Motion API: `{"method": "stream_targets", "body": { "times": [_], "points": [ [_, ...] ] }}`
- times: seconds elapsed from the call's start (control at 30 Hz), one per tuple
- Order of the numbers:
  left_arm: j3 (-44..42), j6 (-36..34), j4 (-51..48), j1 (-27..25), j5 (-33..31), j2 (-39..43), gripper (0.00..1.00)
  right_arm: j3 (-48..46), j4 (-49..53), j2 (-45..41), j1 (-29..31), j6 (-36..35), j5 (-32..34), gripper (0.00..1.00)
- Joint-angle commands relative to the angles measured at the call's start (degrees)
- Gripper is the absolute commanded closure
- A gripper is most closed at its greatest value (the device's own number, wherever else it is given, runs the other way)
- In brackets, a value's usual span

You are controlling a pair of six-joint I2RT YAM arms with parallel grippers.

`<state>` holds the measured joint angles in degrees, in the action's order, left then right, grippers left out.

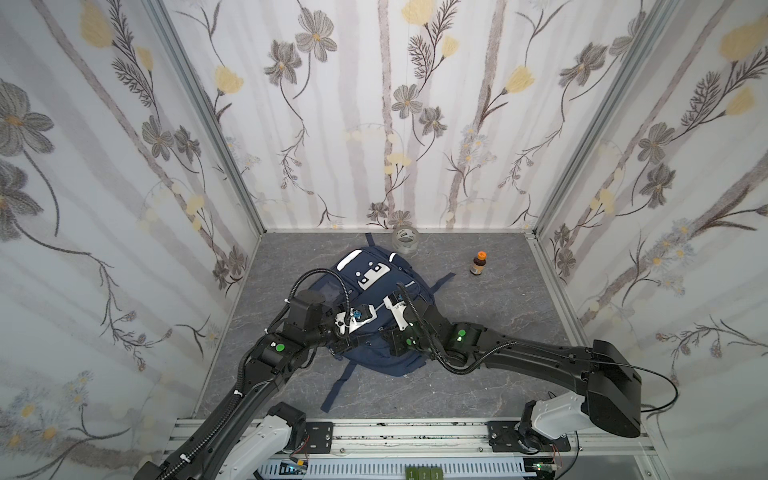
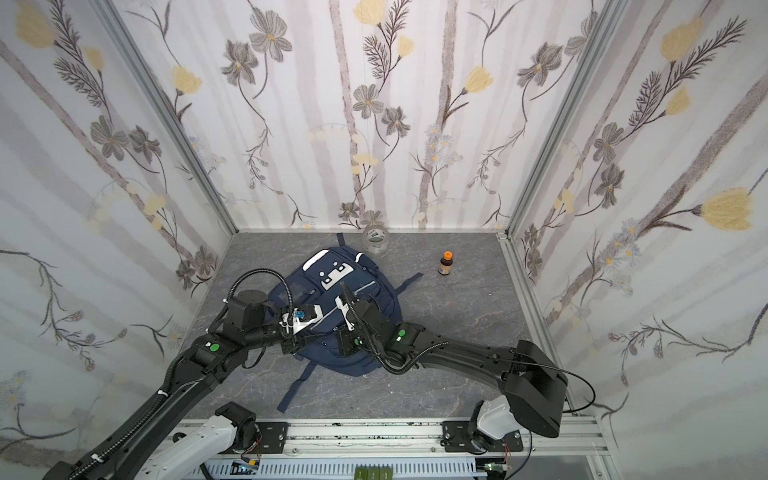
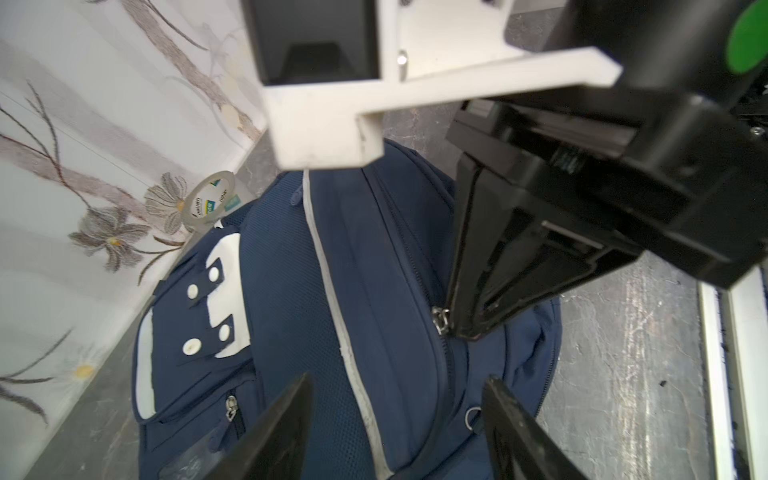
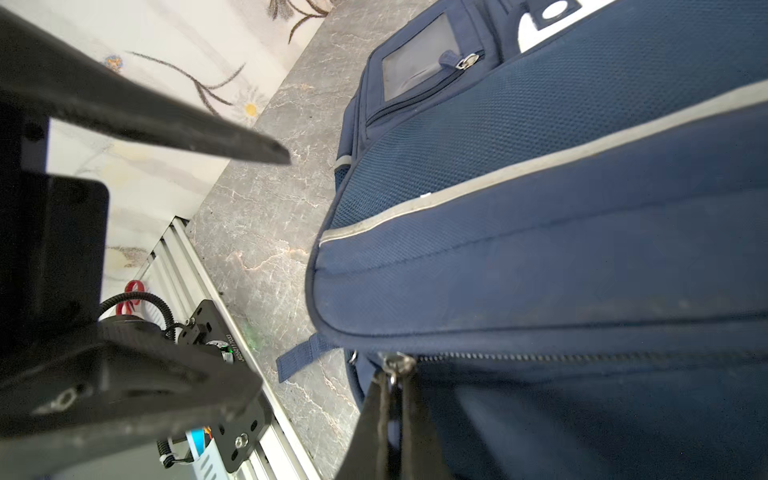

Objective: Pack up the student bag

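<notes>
Student bag (image 1: 374,293) (image 2: 320,291) lies flat and front side up about the middle of the grey marbled desk (image 1: 498,299) (image 2: 457,311), a little toward the left edge. Its white patches point toward the back edge, and its dark straps (image 1: 336,392) (image 2: 293,392) trail off toward the front edge and the right. The right gripper (image 4: 392,386) (image 3: 461,332) has its fingers pressed together on the metal zip pull (image 4: 399,361) (image 3: 440,320) of the long zip, on the half lying nearer the front edge; past the pull the teeth look meshed. The left gripper (image 3: 400,376) hangs just beside it over the same navy panel. Its two black fingers (image 4: 187,124) (image 3: 282,424) are spread well apart with only fabric showing between them, though from here I can't tell whether the tips touch the cloth. A pale grey stripe (image 3: 328,270) (image 4: 540,162) runs across the navy fabric between that zip and the front pockets. Just behind the white patches, at the back edge of the desk, a roll of clear tape (image 1: 404,241) (image 2: 375,240) (image 3: 210,203) stands right by the wall. A little brown bottle (image 1: 478,264) (image 2: 445,263) with an orange cap stands upright toward the back right corner, well apart from everything else
</notes>
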<state>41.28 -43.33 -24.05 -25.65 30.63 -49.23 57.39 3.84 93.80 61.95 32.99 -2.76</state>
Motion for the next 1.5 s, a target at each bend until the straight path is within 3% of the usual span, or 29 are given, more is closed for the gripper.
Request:
{"method": "stream_targets", "body": {
  "times": [0.0,0.33,1.0,1.47],
  "points": [
    [1.3,-2.0,-6.0,-0.4,0.0,-1.3,0.34,1.4,-6.7,1.2,0.6,0.6,-3.1,1.0],
    [2.0,-6.3,-6.5,-0.8,-0.8,-7.2,0.57,0.6,-9.8,1.8,0.9,-0.3,-5.2,1.0],
    [1.1,-7.1,-4.4,-0.8,-2.9,-6.4,0.98,-1.6,-7.2,0.9,0.6,0.3,-3.2,1.0],
    [-0.5,-7.4,-4.9,-0.7,-4.2,-3.2,1.0,-0.7,-3.1,1.0,-1.2,-0.3,-1.7,1.0]
  ]
}}
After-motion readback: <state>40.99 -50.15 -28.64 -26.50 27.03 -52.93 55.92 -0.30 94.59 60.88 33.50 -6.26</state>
